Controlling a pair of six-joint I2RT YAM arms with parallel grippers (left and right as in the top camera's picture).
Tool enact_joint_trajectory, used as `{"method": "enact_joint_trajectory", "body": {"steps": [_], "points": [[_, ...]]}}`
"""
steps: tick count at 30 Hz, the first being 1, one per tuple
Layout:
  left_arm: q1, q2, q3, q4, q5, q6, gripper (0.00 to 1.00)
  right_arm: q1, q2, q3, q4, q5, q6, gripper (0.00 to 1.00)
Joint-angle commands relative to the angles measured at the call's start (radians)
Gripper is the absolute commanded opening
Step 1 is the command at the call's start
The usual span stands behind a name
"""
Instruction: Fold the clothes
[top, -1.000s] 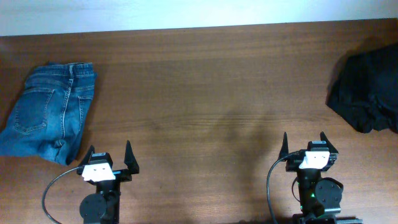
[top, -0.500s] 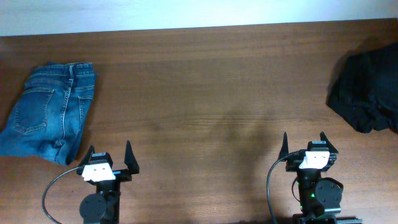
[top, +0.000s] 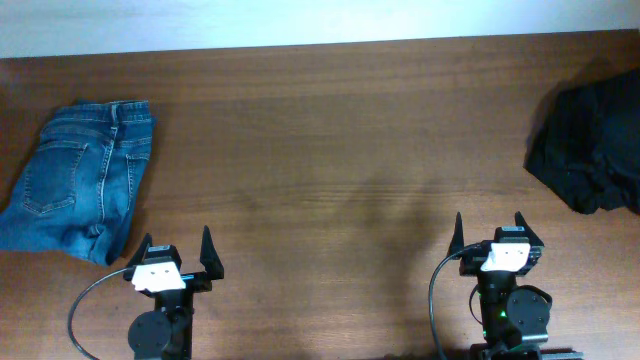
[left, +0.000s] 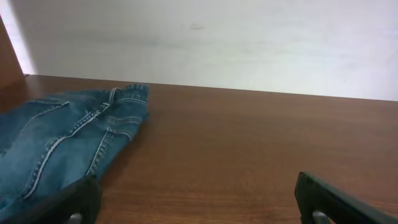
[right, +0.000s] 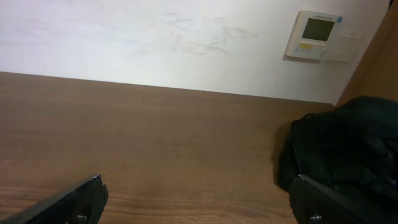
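To start well, I judged I should send my right jaws to the crumpled heap of matte black soft fabric clothes (top: 590, 145), pinch one loose edge and drag it to the middle of the brown wooden worktop (top: 330, 130). Both left jaws and right jaws gaped wide and empty. The heap lay well apart, ahead and to the right of the right pair.

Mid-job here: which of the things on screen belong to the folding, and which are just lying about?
For the job: crumpled black clothes, right edge; left hand and right hand, both open, empty.
Lying about: blue jeans, already folded, at left; wall control panel.
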Motion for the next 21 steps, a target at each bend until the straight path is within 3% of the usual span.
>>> {"method": "enact_joint_trajectory", "body": {"steps": [1, 21], "points": [[0.002, -0.007, -0.004, -0.003, 0.012, 0.013, 0.99, 0.008, -0.010, -0.005, -0.008, 0.005, 0.000, 0.99], [0.002, -0.004, -0.004, -0.004, 0.012, 0.012, 0.99, 0.009, -0.010, -0.005, -0.007, 0.000, 0.045, 0.98]]}}
